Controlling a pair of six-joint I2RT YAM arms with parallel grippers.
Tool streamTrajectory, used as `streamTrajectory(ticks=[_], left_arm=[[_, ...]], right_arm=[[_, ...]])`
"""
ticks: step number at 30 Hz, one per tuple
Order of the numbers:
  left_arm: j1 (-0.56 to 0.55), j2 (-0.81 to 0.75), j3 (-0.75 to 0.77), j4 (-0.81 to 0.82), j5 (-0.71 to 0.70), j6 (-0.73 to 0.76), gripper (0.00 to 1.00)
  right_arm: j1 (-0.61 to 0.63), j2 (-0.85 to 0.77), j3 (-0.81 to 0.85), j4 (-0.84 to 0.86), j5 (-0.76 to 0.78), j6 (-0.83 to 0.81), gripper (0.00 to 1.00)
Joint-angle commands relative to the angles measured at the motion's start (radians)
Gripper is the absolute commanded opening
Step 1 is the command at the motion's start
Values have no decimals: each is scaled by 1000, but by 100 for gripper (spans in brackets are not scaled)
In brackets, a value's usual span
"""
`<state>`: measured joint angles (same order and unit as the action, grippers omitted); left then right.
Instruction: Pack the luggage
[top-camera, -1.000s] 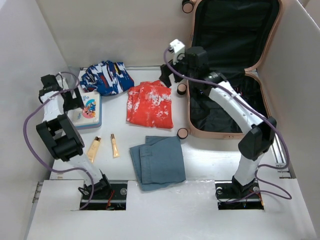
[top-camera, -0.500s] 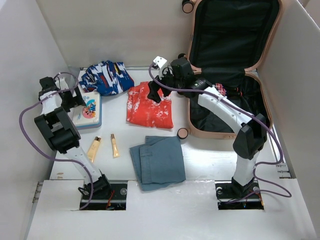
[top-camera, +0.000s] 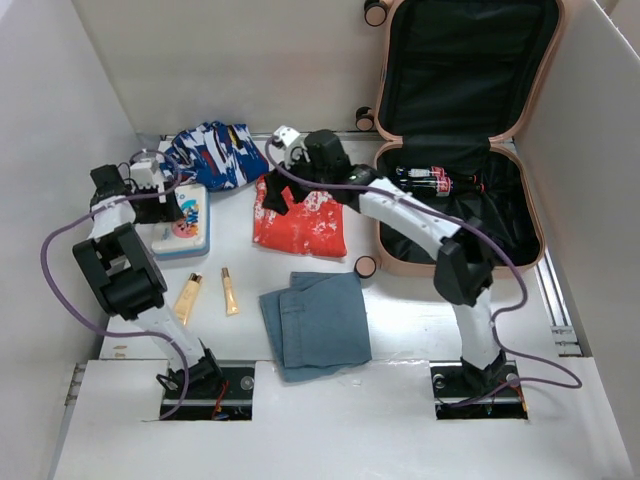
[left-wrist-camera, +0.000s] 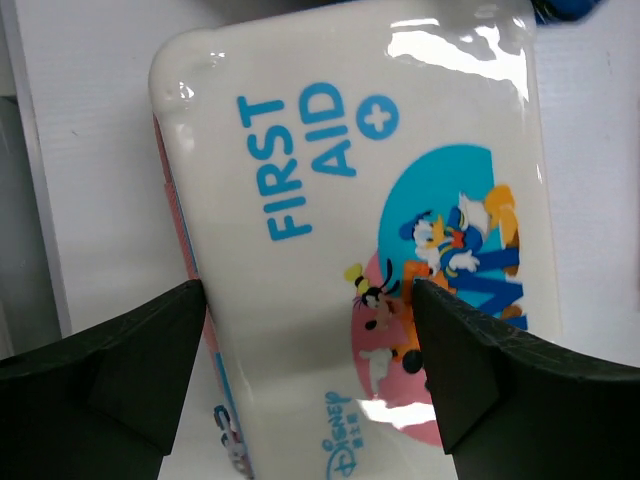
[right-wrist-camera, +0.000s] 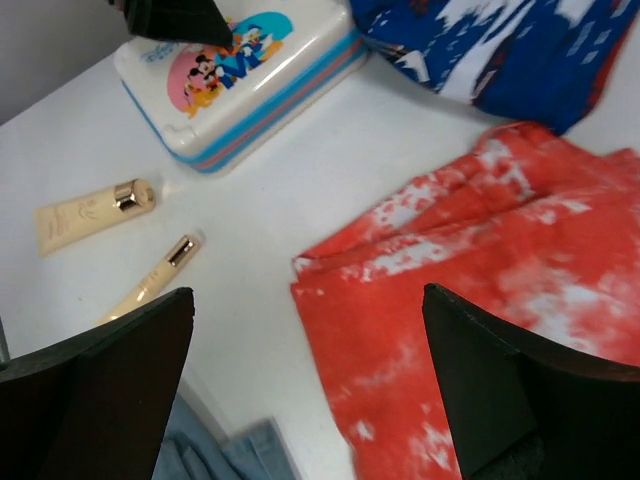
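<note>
The luggage (top-camera: 455, 268) is a peach-pink suitcase lying open at the right, its lid (top-camera: 470, 60) propped against the back wall, with a dark item (top-camera: 435, 180) in the black lining. My left gripper (top-camera: 165, 205) (left-wrist-camera: 308, 295) is open over the white first aid box (top-camera: 188, 228) (left-wrist-camera: 350, 200); one finger is at the box's left edge and the other stands over its lid. My right gripper (top-camera: 280, 195) (right-wrist-camera: 305, 300) hangs open above the left edge of the red-and-white cloth (top-camera: 305, 215) (right-wrist-camera: 500, 280), holding nothing.
A blue patterned cloth (top-camera: 210, 155) (right-wrist-camera: 500, 50) lies behind the box. Two cream tubes (top-camera: 188, 297) (top-camera: 230, 292) and folded jeans (top-camera: 318, 320) lie nearer the arm bases. White walls close in the left, back and right.
My right arm swung left from the suitcase to above the red cloth. The left jaws narrowed over the first aid box, which shifted slightly to the right.
</note>
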<state>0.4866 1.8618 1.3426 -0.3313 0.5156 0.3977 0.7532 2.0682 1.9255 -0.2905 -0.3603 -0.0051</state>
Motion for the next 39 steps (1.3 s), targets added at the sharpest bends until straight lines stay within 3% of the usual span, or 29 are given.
streamTrajectory(ticks=[1, 9, 13, 17, 21, 29, 39], left_arm=[[-69, 2, -209, -200, -140, 256, 78], [-184, -102, -306, -221, -117, 302, 80], [-184, -147, -275, -280, -53, 302, 82], [-83, -170, -163, -333, 81, 213, 86], [-20, -112, -76, -293, 58, 71, 86], [-29, 68, -31, -268, 133, 33, 92], [-94, 195, 3, -259, 69, -5, 93]], right_arm=[[34, 96, 84, 94, -38, 109, 100], [61, 317, 230, 261, -72, 450, 100], [61, 397, 240, 346, -46, 629, 100], [72, 455, 302, 358, -6, 698, 100], [81, 507, 311, 358, 21, 793, 100], [101, 616, 400, 329, 30, 915, 100], [133, 714, 539, 202, 35, 935, 100]])
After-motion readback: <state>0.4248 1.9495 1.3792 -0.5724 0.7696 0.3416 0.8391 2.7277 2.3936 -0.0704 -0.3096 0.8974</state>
